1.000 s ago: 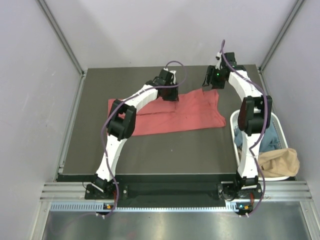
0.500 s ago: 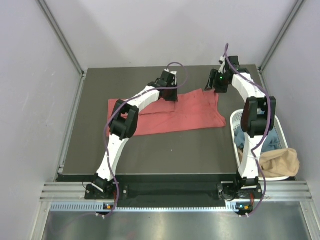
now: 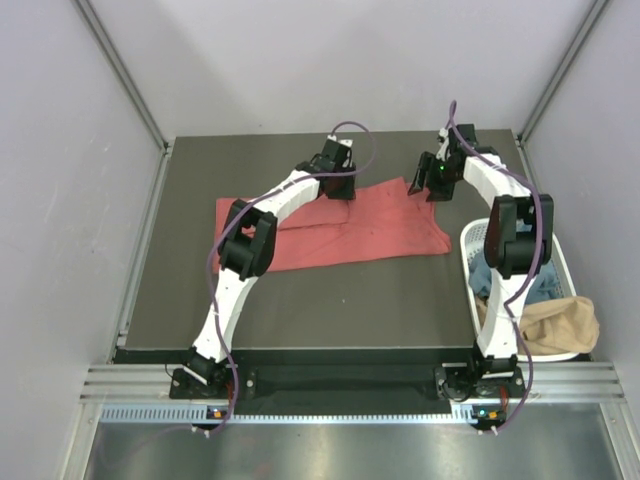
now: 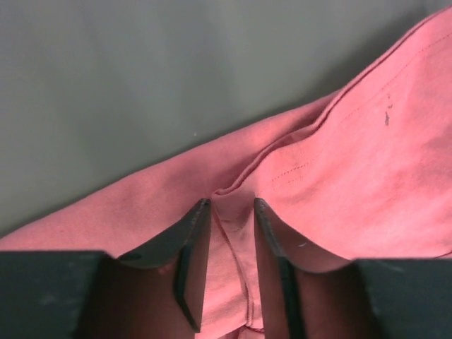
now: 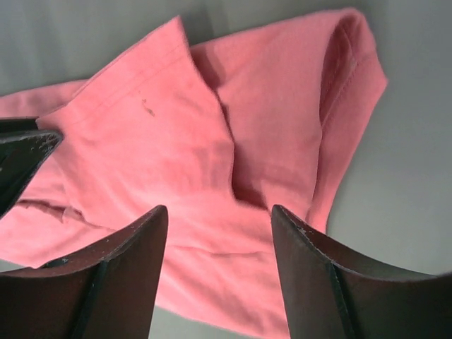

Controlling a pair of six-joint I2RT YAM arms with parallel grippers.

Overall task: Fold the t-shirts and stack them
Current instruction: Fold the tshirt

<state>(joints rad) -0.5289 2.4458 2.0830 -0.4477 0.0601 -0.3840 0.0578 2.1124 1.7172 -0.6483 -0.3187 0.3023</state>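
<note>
At t-shirt (image 3: 390,225) far edge, left pincer (image 4: 231,203)

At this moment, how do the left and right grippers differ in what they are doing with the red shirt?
The left gripper has its fingers close together with the coral-red t-shirt lying loose beneath them. The right gripper is spread wide and holds nothing. The left one is near the middle of the shirt's far edge, and the right one hangs over its far right corner. Both point down at the same shirt.
</note>
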